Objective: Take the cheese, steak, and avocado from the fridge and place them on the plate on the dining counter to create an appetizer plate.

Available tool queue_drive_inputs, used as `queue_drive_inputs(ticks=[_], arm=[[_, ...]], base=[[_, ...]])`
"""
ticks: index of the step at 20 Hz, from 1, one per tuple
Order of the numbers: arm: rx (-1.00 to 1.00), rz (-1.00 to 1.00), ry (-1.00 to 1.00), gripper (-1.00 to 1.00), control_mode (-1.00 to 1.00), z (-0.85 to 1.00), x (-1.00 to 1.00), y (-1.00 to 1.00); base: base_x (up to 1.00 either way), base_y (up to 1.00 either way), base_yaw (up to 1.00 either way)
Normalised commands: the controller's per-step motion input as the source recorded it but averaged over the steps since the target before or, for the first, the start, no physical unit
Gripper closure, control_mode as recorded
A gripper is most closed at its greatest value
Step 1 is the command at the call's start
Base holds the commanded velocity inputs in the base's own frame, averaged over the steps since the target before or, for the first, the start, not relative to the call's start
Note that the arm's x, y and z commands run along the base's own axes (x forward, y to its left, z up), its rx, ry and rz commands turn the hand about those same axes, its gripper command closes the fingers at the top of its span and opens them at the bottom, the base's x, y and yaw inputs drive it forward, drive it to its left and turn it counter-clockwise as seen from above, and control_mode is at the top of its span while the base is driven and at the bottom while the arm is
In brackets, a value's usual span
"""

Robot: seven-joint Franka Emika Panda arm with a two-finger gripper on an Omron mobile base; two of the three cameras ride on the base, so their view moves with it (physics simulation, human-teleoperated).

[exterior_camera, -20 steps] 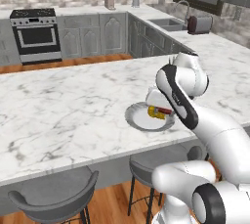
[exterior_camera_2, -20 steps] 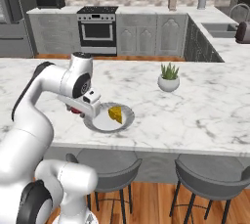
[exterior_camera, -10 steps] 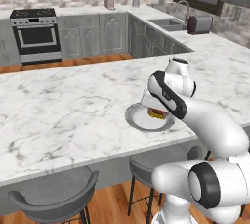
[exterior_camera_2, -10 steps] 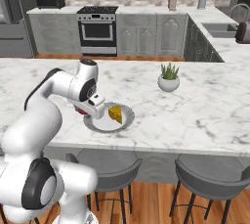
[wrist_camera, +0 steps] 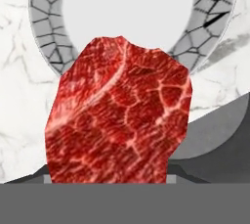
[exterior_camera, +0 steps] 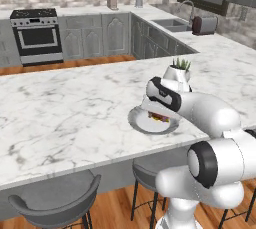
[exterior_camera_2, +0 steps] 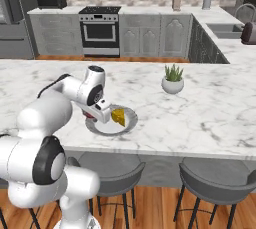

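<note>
1. White marble dining counter (exterior_camera: 60, 118) carries a round light grey plate (exterior_camera_2: 131, 121) near its front edge.
2. Yellow holed cheese chunk (exterior_camera_2: 118, 116) lies on the plate.
3. Two-finger gripper (exterior_camera_2: 98, 114) pinches the red marbled steak (wrist_camera: 117, 115) just over the plate's rim.

The plate (exterior_camera_2: 131, 123) is set on the counter (exterior_camera_2: 210, 118) near its front edge, with the cheese (exterior_camera_2: 118, 116) lying on it. The steak (wrist_camera: 117, 115) is held over the plate's near rim in the end effector (exterior_camera_2: 102, 113), just beside the cheese. A potted plant (exterior_camera_2: 173, 79) is placed behind and to the right of the plate, and stools (exterior_camera_2: 212, 180) are tucked under the counter's front.
</note>
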Motion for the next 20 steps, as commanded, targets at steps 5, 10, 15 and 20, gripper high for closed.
queue_drive_inputs(ticks=[5, 10, 15, 20], arm=[[0.0, -0.01, 0.0, 1.0, -1.0, -0.44, 0.11, 0.0], [0.0, 0.0, 0.0, 1.0, -1.0, -0.25, 0.23, 0.0], [0.0, 0.0, 0.0, 1.0, -1.0, -0.14, 0.37, 0.0], [0.0, 0.0, 0.0, 1.0, -1.0, 0.0, 0.67, 0.0]], base=[[0.0, 0.0, 0.0], [0.0, 0.0, 0.0], [0.0, 0.0, 0.0], [0.0, 0.0, 0.0]])
